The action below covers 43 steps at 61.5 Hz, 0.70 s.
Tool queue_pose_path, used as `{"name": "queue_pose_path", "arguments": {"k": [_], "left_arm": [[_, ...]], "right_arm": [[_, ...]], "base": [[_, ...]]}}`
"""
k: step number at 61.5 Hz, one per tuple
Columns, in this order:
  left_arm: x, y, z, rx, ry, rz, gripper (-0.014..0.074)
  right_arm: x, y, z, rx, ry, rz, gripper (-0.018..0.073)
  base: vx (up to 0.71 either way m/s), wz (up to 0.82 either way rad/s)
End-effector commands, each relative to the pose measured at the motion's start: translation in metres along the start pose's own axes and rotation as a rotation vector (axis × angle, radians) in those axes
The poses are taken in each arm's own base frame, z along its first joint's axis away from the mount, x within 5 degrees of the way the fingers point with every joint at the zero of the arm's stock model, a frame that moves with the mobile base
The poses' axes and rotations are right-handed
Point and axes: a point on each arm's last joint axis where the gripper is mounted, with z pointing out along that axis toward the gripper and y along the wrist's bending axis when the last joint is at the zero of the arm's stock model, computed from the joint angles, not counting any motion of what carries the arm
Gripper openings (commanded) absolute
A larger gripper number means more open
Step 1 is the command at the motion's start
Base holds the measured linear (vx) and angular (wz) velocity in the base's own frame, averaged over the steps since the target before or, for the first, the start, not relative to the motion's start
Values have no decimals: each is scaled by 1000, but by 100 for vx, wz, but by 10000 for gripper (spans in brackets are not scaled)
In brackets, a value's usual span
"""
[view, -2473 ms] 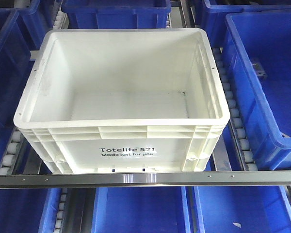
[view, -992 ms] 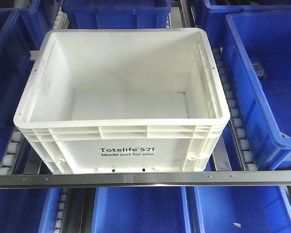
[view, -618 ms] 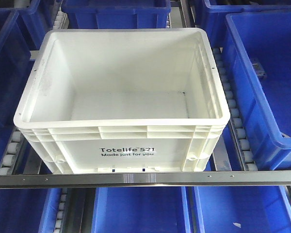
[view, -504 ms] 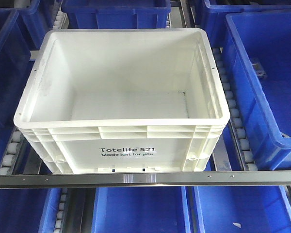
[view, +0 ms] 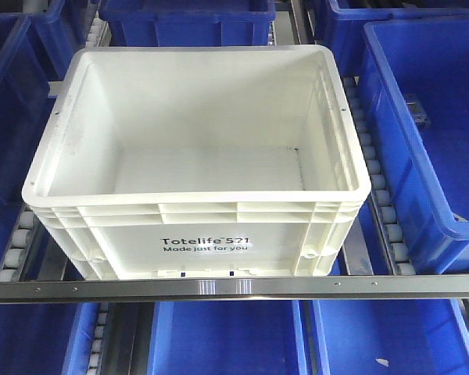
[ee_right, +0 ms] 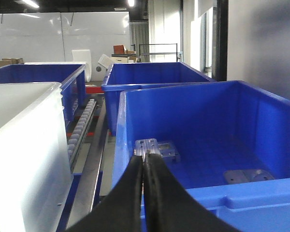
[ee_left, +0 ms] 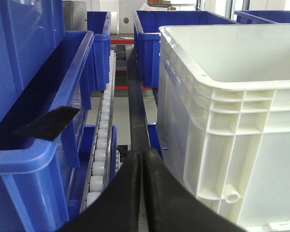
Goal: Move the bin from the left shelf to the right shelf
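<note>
one blue bin at far left, then the left gripper with fingers pressed together beside one empty white bin on the roller rails, then the right gripper likewise closed before one blue bin with metal brackets.

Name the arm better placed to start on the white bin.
Left, probably. Its closed fingers sit just beside the white bin at its near corner. The right fingers point into a blue bin, with the white bin off to their left.
</note>
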Motion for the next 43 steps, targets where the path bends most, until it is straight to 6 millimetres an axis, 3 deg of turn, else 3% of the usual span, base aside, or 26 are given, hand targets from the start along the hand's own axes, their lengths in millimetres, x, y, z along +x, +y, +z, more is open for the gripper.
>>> {"name": "queue_pose_path", "arguments": {"k": [1, 43], "left_arm": [[-16, -1, -2, 5, -114, -9, -7], [-16, -1, -2, 5, -114, -9, -7]], "right_arm": [[-3, 0, -1, 1, -74, -19, -8], [3, 4, -1, -65, -4, -28, -8]], "base": [[0, 0], [0, 0]]}}
